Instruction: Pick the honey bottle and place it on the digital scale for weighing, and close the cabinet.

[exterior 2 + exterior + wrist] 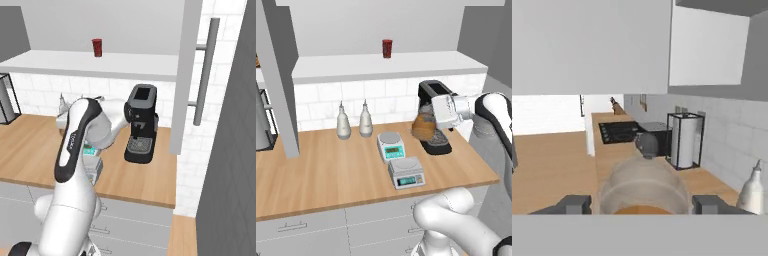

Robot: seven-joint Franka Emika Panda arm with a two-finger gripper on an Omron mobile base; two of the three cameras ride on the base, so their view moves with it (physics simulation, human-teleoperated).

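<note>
Our claw (642, 205) grips the squat amber-brown honey bottle (423, 127) between its two dark fingertips (574, 204), holding it above the wooden desk (331, 165), beside the black coffee machine (433, 117), apart from the light-grey square-platform digital scale (406, 171).

A kitchen: a wooden counter (331, 165) spans the lower half of the left base view, backed by white wall tiles (321, 100), with a black coffee machine (141, 130) centre frame in the right base view and pale drawers (301, 232) below.
</note>
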